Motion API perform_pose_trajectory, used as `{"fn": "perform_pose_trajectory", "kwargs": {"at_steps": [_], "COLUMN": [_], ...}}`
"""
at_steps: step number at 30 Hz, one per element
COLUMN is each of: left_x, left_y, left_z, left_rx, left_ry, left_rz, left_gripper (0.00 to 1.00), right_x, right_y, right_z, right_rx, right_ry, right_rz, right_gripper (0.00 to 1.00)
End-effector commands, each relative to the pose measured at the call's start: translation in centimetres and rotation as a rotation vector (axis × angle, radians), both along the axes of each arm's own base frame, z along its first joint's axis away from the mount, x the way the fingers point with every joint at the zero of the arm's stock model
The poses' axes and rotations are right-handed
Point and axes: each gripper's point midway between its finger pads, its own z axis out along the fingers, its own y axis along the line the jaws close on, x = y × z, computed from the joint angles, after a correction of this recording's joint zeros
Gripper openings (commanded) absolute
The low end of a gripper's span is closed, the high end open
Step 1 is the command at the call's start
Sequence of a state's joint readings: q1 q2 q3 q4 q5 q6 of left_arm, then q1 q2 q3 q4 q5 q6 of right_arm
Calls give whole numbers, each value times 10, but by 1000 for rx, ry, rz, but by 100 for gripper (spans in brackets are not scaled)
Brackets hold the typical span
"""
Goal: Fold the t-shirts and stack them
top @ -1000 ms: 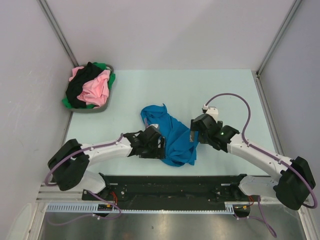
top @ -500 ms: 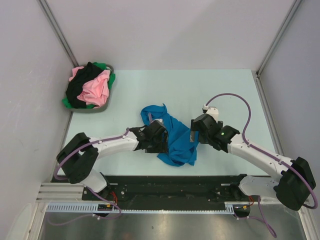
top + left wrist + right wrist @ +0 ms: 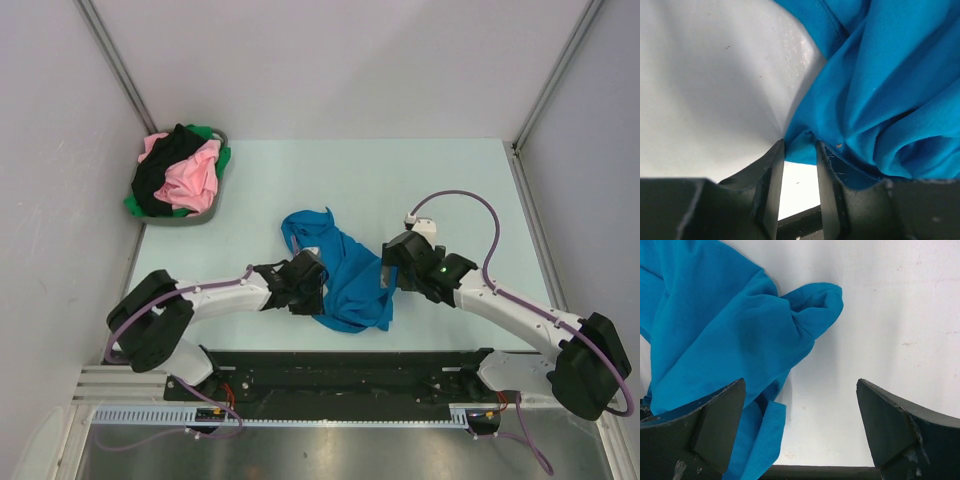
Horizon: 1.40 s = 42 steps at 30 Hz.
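The bright blue t-shirt point(image 3: 345, 272) lies crumpled on the table's near middle. My left gripper point(image 3: 306, 284) is at its left lower edge. In the left wrist view the jaws stand a narrow gap apart, with the shirt's hem point(image 3: 800, 150) between the fingertips point(image 3: 776, 150) and bare table showing through the gap. My right gripper point(image 3: 392, 268) is wide open and empty at the shirt's right side. A rounded fold of the shirt point(image 3: 810, 305) lies just ahead of it. The pink point(image 3: 192, 178), black point(image 3: 160, 172) and green point(image 3: 212, 136) t-shirts lie heaped in the basket.
The round grey basket point(image 3: 180, 219) stands at the table's far left corner. Grey walls close in the left and right sides. A black rail point(image 3: 340, 372) runs along the near edge by the arm bases.
My left arm pushed right into the shirt's edge, then drew back a little to the left; the shirt's lower left edge shifted slightly. My right gripper has barely moved.
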State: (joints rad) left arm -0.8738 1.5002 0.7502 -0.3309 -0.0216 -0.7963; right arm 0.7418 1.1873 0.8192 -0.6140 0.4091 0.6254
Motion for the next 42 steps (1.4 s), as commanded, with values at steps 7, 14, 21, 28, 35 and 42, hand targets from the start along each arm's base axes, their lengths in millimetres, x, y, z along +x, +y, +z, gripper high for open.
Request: {"fn": "perform_pose_trajectory", "kwargs": {"at_steps": [7,14,21,28,35,42], "left_x": [1,5,7,-5,-12,-11], "left_y": [-5,9,63,93,106,114], "left_z": [6,46,96,95,103,114], "left_rx": [-60,-89,-119,-103,-129,-130], "left_ry": [-26,-117,-207,-211,-237,-262], "left_rz": [6,36,168,236,287,306], "left_gripper": [0,0,0,0,0,0], "right_x": [5,39,115,174,204,216], "right_y": [4,34,88,152,188,187], "right_z": [3,31,60,52,4,-37], "right_rx": [25,81,142,211,194,176], "right_ry": [-18,-77,-105,-30,66,135], "right_rz": [-9,36,100,200,235,220], "right_gripper": [97,96,96,91,78,67]}}
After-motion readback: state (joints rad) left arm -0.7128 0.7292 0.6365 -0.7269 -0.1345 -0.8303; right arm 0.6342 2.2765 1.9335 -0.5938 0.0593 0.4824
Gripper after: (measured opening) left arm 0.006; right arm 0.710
